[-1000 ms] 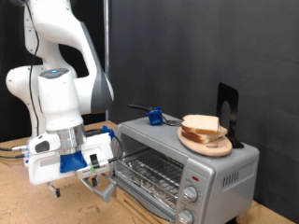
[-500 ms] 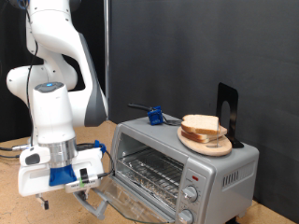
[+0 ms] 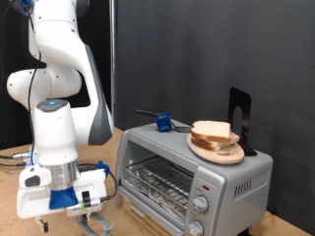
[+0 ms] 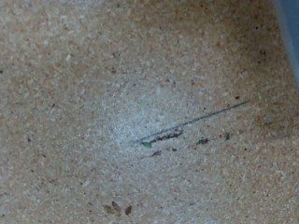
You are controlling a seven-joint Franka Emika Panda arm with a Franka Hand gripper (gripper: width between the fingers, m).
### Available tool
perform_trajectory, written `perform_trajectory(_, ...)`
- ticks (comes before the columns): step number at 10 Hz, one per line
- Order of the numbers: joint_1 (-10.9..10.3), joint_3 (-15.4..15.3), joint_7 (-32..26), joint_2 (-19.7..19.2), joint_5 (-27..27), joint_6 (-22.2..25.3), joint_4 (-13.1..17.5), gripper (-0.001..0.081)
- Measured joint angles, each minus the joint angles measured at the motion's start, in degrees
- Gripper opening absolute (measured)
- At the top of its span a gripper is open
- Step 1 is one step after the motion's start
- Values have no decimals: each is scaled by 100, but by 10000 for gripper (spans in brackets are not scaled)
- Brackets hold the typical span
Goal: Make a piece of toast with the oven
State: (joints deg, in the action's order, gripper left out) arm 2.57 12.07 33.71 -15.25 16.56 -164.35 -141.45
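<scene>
2 bread slices, piece of toast point(image 3: 213, 132) included, on wooden plate point(image 3: 219, 152) atop oven point(image 3: 193, 173). Gripper point(image 3: 91, 218) low by the door; pincer state: open. Clear the door edge.

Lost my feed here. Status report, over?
Gripper low over the wooden table, left of the oven, holding nothing. Oven door down. Bread slices on the plate atop the oven.

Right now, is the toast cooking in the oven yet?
Not yet. The oven door is already open, its rack bare. The gripper is low by the door at the exterior view's left, with no bread seen in it. The piece of toast sits on the wooden plate on top.
</scene>
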Motion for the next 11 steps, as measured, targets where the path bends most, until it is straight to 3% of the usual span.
perform_trajectory(5,-44,14,57,-476,-108,-356,99,808)
perform_trajectory(7,20,23,-92,-479,-107,-429,33,809)
perform_trajectory(11,562,-111,-955,-13,80,-209,-198,809)
